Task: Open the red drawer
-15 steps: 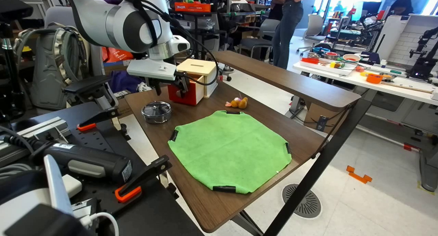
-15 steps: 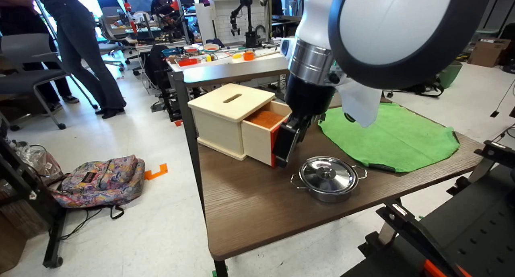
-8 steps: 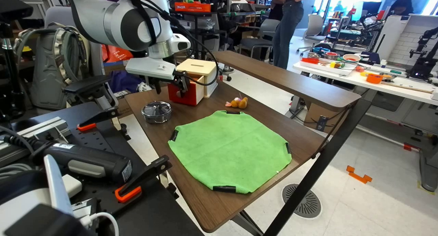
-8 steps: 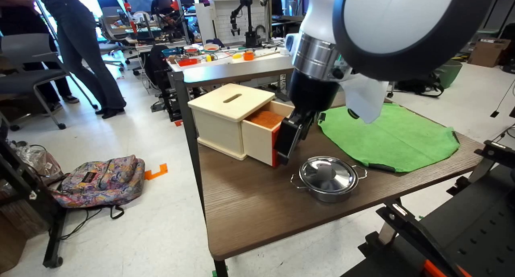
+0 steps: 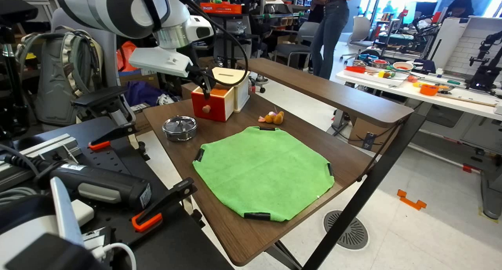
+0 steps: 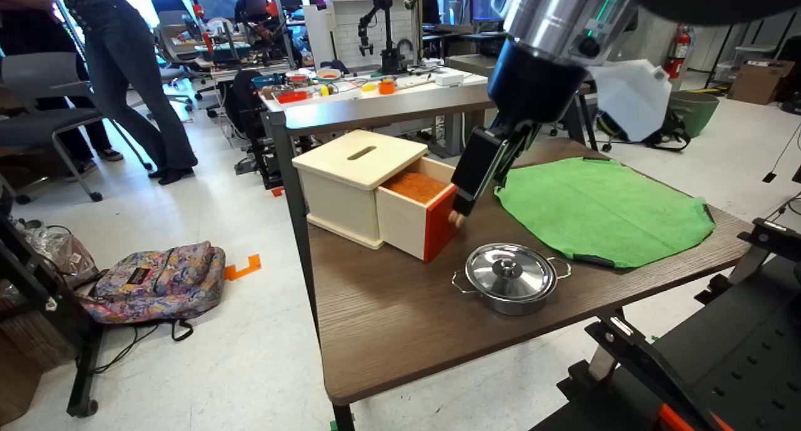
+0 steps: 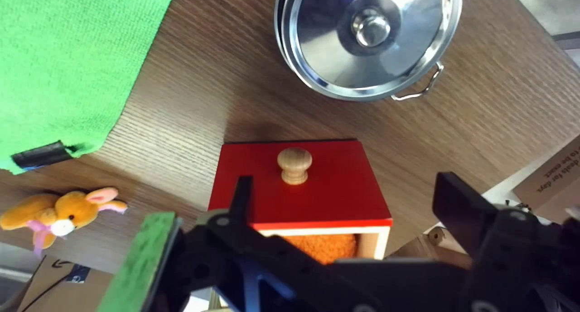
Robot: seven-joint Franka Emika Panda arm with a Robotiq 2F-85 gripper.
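The red drawer (image 5: 218,111) is pulled part way out of its pale wooden box (image 6: 360,162); its red front also shows in an exterior view (image 6: 440,224) and in the wrist view (image 7: 326,201). Something orange-brown shows inside it. Its round wooden knob (image 7: 294,165) is bare and also shows in an exterior view (image 5: 206,109). My gripper (image 7: 345,178) is open and empty, its fingers wide apart. In an exterior view the gripper (image 6: 480,196) is tilted, above and in front of the drawer front. One finger overlaps the drawer's left part in the wrist view.
A lidded metal pot (image 6: 511,274) stands on the wooden table (image 6: 388,312) close in front of the drawer. A green cloth (image 5: 266,172) lies on the table. A small plush toy (image 5: 272,117) lies between cloth and box. A cable loops from the arm over the box.
My gripper has moved up and back from the drawer front. The knob, hidden behind it before, now shows. The drawer stays pulled out as it was.
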